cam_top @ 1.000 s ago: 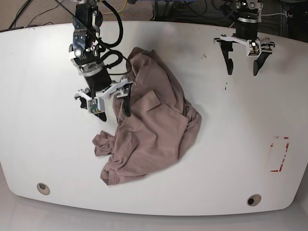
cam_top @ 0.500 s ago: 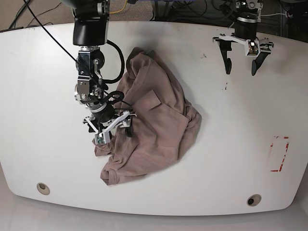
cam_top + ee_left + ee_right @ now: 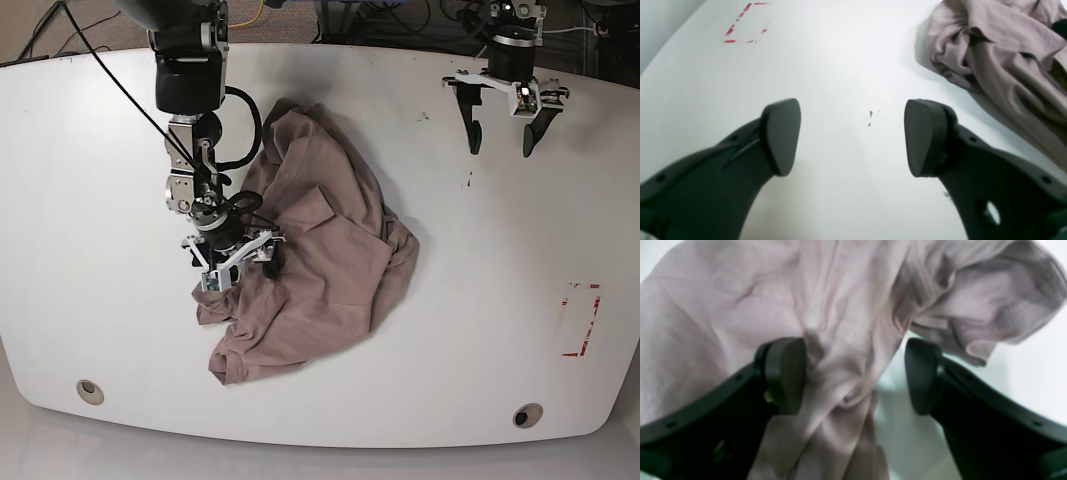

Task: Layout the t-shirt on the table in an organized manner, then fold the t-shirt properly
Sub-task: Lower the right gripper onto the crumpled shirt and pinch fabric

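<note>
My right arm reaches down from the far edge of the bench, its forearm nearly vertical and the wrist bent so that my right gripper points down into the near-left part of the t-shirt. My right fingers are spread apart, not clamped. In the right wrist view one finger presses against a bunched fold of the mauve-brown cloth, the other stands over bare white bench just beside the cloth's edge, and a ridge of fabric rises between them. That view is blurred, so I cannot tell whether the tips touch the bench.

The t-shirt lies crumpled in a loose heap a little left of the middle of the bench, running from the far side toward the near edge, with a folded lobe at its near-left end.

My left arm hangs at the far right of the base view, well apart from the shirt, with my left gripper pointing straight down above the bench. Its fingers are wide open and hold nothing; between them the left wrist view shows white surface and a few small brown specks. A red tape rectangle marks the bench near its right edge, and two grey grommets sit near the front edge.
</note>
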